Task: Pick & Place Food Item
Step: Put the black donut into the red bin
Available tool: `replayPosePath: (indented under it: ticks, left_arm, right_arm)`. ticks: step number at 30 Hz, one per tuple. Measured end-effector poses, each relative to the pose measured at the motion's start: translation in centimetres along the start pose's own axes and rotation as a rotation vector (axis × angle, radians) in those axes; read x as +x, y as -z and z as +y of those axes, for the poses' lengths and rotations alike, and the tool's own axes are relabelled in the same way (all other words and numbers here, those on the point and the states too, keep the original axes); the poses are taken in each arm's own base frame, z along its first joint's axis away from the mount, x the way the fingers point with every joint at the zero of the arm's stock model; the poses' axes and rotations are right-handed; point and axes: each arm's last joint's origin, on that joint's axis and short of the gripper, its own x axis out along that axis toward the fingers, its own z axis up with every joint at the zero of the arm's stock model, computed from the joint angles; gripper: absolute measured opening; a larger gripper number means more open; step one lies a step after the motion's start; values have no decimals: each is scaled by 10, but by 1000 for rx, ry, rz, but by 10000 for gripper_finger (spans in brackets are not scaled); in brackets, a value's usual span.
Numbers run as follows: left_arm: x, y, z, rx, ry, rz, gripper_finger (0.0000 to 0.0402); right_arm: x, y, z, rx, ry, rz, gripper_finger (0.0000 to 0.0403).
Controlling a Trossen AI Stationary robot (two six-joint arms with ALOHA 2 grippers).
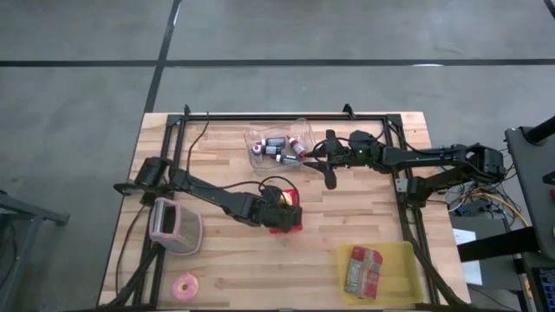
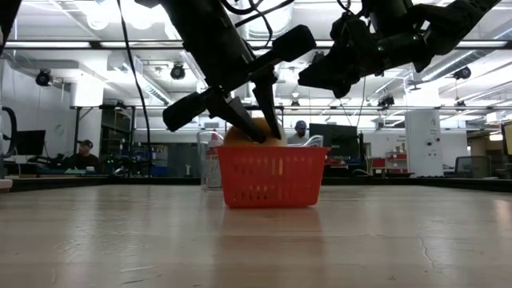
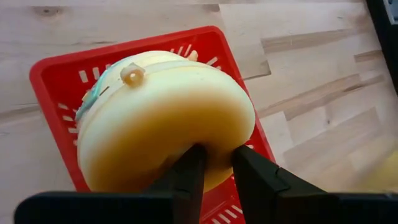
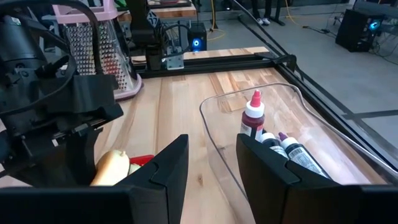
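Near frame centre, the left hand (image 1: 284, 208) pinched the bun (image 3: 165, 118) inside the red basket (image 3: 50, 74), release pending; the right hand (image 1: 325, 166) hovered open.

No text, label, brand, number or sign is showing legibly in any view. The red-and-white packet (image 1: 362, 269) lying in the yellow tray (image 1: 401, 253) at about five o'clock on the table is bearing print too small to read, as are the small bottles (image 4: 292, 151) in the clear container (image 4: 214, 134).
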Motion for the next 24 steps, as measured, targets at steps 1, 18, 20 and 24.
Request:
replayPosePath:
  ticks: [1, 18, 20, 24]
  left_arm:
    - [0, 0, 0, 0, 1, 0, 83]
    - [2, 2, 3, 13, -10, 17, 87]
    - [2, 2, 3, 12, -9, 35, 93]
    - [0, 3, 0, 10, 1, 52, 109]
  right_arm:
    - [0, 0, 0, 0, 0, 0, 130]
    - [0, 0, 0, 0, 0, 0, 130]
    - [0, 0, 0, 0, -1, 0, 130]
    - [0, 0, 0, 0, 0, 0, 130]
